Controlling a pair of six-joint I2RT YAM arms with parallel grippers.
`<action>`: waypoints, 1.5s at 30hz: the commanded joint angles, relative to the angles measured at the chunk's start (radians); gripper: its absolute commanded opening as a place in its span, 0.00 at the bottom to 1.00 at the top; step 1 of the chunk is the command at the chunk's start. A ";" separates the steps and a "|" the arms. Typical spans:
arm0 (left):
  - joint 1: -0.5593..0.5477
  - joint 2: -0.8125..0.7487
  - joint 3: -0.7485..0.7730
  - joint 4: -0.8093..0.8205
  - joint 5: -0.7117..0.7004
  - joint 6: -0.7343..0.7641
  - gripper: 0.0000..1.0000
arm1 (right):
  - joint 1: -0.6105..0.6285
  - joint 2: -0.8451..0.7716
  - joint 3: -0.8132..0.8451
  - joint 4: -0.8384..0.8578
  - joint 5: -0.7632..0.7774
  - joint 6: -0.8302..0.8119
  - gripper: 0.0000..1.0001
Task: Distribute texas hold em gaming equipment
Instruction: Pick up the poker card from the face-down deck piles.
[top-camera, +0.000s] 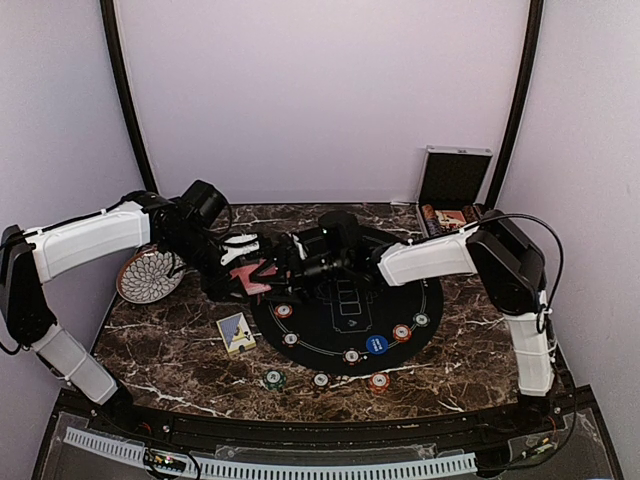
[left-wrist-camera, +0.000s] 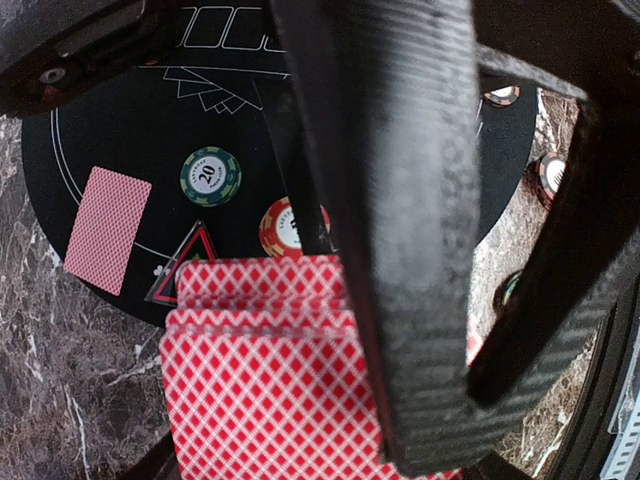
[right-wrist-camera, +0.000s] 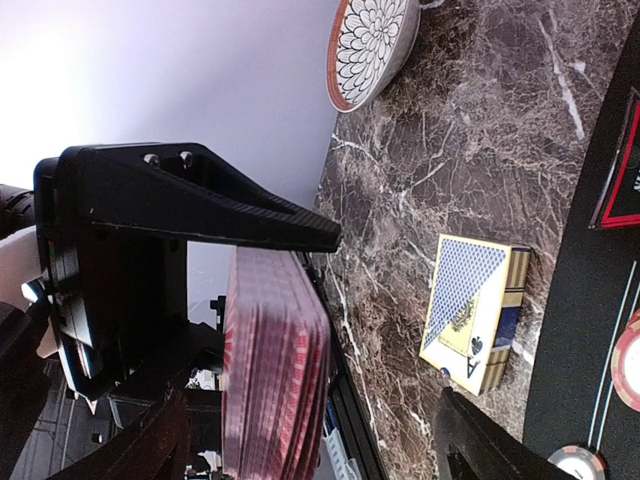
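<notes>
My left gripper (top-camera: 243, 263) is shut on a deck of red-backed playing cards (top-camera: 256, 281) above the left edge of the black round mat (top-camera: 340, 325). In the left wrist view the deck (left-wrist-camera: 270, 390) fills the bottom, with a dark carbon finger (left-wrist-camera: 410, 200) crossing over it. My right gripper (top-camera: 291, 268) faces the deck from the right and is open. In its wrist view the deck (right-wrist-camera: 275, 370) stands edge-on between its spread fingertips (right-wrist-camera: 480, 445). One red-backed card (left-wrist-camera: 107, 228) lies face down on the mat, near a green chip (left-wrist-camera: 210, 176) and a red chip (left-wrist-camera: 283, 228).
Several poker chips ring the mat's front, among them a blue one (top-camera: 376, 344) and a green one (top-camera: 273, 379) on the marble. A blue and yellow card box (top-camera: 236, 332) lies left of the mat. The patterned plate (top-camera: 150, 275) sits far left, the open silver case (top-camera: 452, 190) back right.
</notes>
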 joint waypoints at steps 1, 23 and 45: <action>0.007 -0.003 0.033 -0.015 0.028 -0.003 0.00 | 0.013 0.027 0.043 0.087 -0.033 0.032 0.85; 0.007 -0.003 0.030 -0.022 0.033 -0.003 0.00 | 0.030 0.193 0.213 0.058 -0.049 0.095 0.82; 0.007 -0.013 0.016 -0.022 0.035 -0.001 0.00 | -0.038 0.028 0.060 -0.092 0.001 -0.040 0.56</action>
